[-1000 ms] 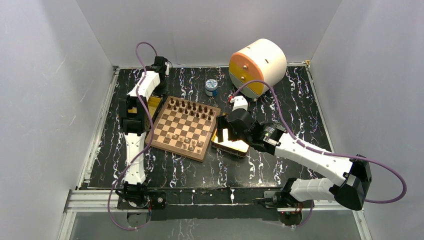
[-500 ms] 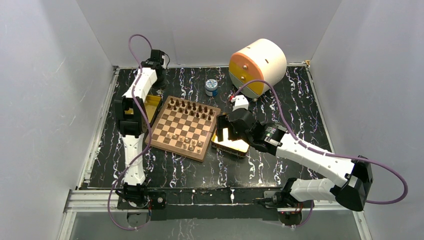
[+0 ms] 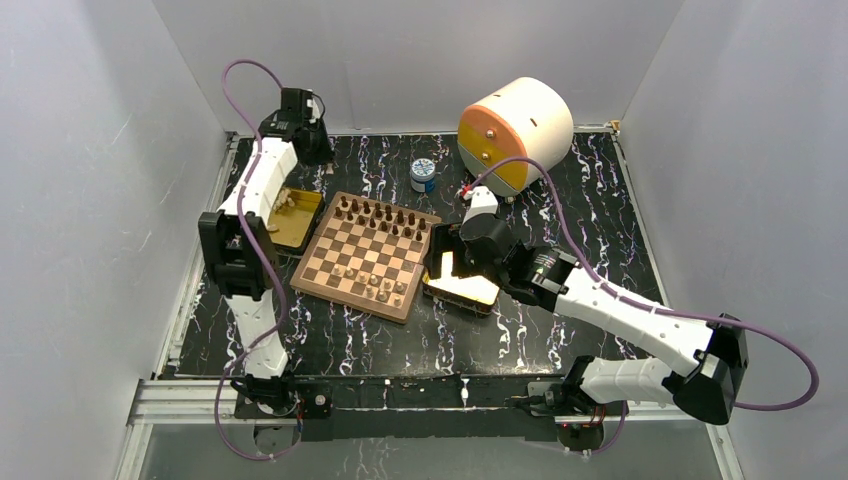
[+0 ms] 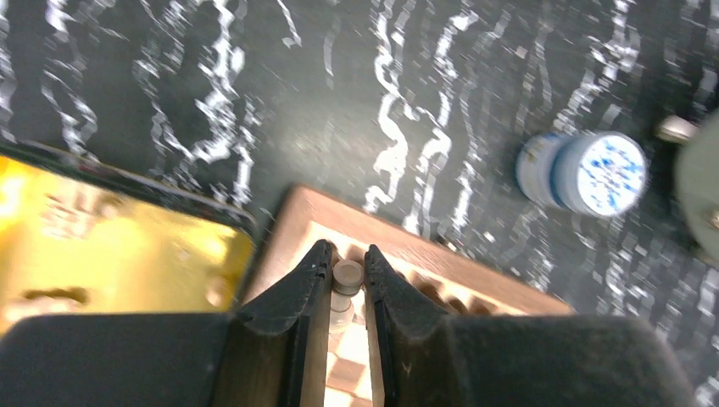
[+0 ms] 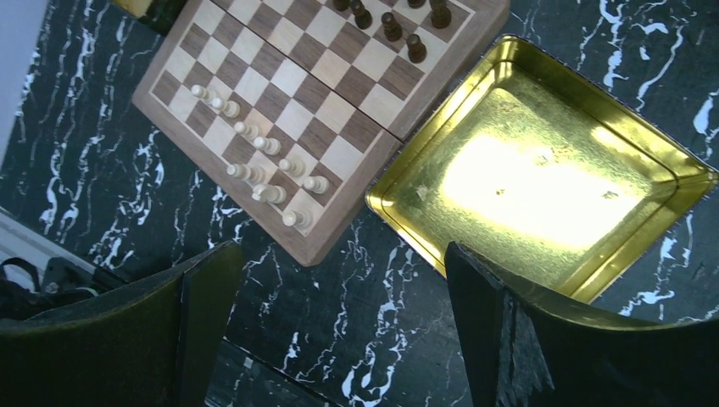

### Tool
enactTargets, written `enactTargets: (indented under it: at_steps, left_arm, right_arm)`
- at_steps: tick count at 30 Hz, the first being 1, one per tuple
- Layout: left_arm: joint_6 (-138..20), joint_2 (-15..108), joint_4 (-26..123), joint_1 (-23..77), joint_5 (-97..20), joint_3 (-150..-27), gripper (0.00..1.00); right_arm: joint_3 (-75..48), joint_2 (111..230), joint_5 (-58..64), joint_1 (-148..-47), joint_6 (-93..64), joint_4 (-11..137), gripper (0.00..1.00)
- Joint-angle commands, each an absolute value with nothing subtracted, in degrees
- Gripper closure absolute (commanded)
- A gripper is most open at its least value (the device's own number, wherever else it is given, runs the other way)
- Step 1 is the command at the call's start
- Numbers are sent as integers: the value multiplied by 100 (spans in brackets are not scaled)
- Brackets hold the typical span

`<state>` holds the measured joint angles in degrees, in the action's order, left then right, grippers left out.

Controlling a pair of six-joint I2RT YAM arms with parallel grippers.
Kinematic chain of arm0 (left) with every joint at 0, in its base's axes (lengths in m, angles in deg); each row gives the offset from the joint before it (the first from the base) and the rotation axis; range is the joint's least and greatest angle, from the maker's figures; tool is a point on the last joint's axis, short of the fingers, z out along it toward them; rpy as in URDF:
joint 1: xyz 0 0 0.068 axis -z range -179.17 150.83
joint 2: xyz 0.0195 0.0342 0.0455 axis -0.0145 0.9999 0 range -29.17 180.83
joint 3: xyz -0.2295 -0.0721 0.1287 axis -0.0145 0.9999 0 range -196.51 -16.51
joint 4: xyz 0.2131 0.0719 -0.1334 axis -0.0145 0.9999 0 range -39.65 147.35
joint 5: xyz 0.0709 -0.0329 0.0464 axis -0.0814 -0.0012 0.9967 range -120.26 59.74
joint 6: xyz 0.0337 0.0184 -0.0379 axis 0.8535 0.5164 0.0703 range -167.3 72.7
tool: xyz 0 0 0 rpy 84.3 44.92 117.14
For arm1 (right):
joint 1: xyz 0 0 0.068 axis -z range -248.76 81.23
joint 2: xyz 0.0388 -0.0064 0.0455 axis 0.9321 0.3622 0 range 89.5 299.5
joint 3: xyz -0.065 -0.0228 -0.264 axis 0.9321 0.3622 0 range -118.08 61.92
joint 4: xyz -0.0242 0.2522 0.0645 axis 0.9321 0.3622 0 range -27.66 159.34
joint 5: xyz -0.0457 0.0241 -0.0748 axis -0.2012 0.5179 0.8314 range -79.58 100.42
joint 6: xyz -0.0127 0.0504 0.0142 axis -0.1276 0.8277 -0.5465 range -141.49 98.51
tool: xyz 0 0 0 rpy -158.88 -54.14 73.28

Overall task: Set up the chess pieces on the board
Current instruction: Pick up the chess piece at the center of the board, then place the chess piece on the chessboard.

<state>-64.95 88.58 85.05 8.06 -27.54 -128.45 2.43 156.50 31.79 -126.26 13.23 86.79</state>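
Note:
The board (image 3: pixel 330 285) lies mid-table, with dark chess pieces (image 3: pixel 385 215) along its far rows and pale ones (image 3: pixel 370 283) near its front. My left gripper (image 3: pixel 316 150) hangs high beyond the board's far left corner. In the left wrist view the left gripper (image 4: pixel 348 254) is shut on a pale piece (image 4: pixel 348 273), above the board's rim (image 4: pixel 381 233). My right gripper (image 3: pixel 450 265) hovers open over the right gold tray (image 3: pixel 470 293). Nothing lies between the jaws of the right gripper (image 5: pixel 339 280); its view shows the board (image 5: pixel 335 242), pale pieces (image 5: pixel 254 144) and dark ones (image 5: pixel 390 25).
A second gold tray (image 3: pixel 290 225), holding a few loose pieces, sits against the board's left side and shows as a gold tray (image 4: pixel 110 254) in the left wrist view. A blue-and-white jar (image 3: pixel 424 175) and a big orange-and-white drum (image 3: pixel 515 130) stand at the back. White walls close three sides.
My left arm has risen and swung back from over the left gold tray toward the far left corner, still gripping. The right arm has barely moved.

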Motion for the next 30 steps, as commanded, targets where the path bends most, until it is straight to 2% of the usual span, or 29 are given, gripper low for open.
enactTargets:
  at_steps: [1,8,16,23,30]
  left_arm:
    - [-7392,7754,8098,777,-4006,-12103,96]
    - [-8440,6531,7238,806,-5243,-10437,96]
    - [-9271,5466,6654,925,-6107,-9047,97]
    - [-9483,4842,6527,986,-6379,-8440,97]
    - [-9574,4799,6391,1014,-6605,-8261,97]
  right_arm:
    - [-117,15727,2976,-12633,1502,7948,1]
    - [-253,16179,2916,-12620,1591,6962,10]
    - [-1142,17215,2575,-12621,1255,6507,22]
    - [-1549,17811,2338,-12616,1022,6312,30]
    - [-1899,18211,2083,-12616,988,6301,32]
